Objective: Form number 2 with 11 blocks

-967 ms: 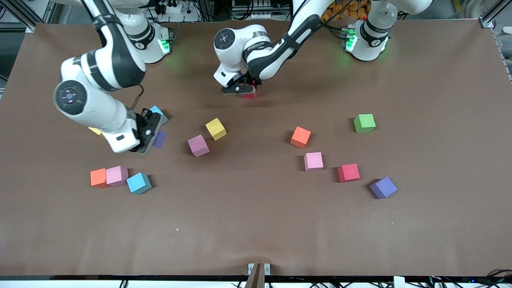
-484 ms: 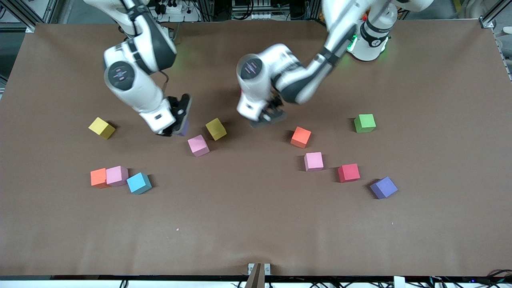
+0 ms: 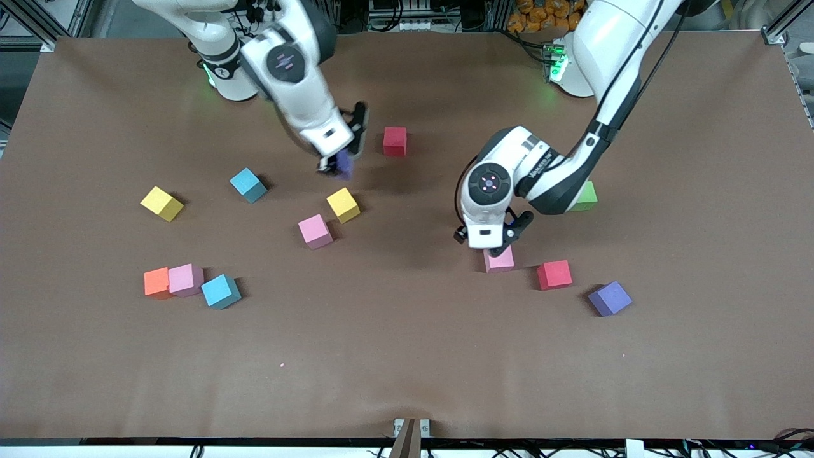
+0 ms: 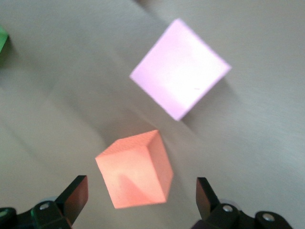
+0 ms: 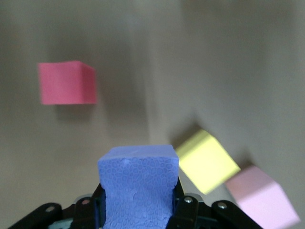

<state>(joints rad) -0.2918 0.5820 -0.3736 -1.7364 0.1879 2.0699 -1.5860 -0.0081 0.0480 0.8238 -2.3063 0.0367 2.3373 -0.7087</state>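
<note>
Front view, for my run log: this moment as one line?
right tool: shut on purple block, above table | left tool: open over orange block | digit: unbuilt

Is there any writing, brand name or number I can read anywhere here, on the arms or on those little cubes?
Left arm: a line of lettering along the white casing, too small to read.
Right arm: only a small pink light mark and a small logo, no readable letters.
Blocks, such as the red block: plain faces, no text.
Table: none.

A brown worktop (image 3: 407, 356) with a small metal bracket (image 3: 411, 427) at its near edge; cables (image 3: 267, 13) and aluminium framing (image 3: 38, 22) along the robots' side
</note>
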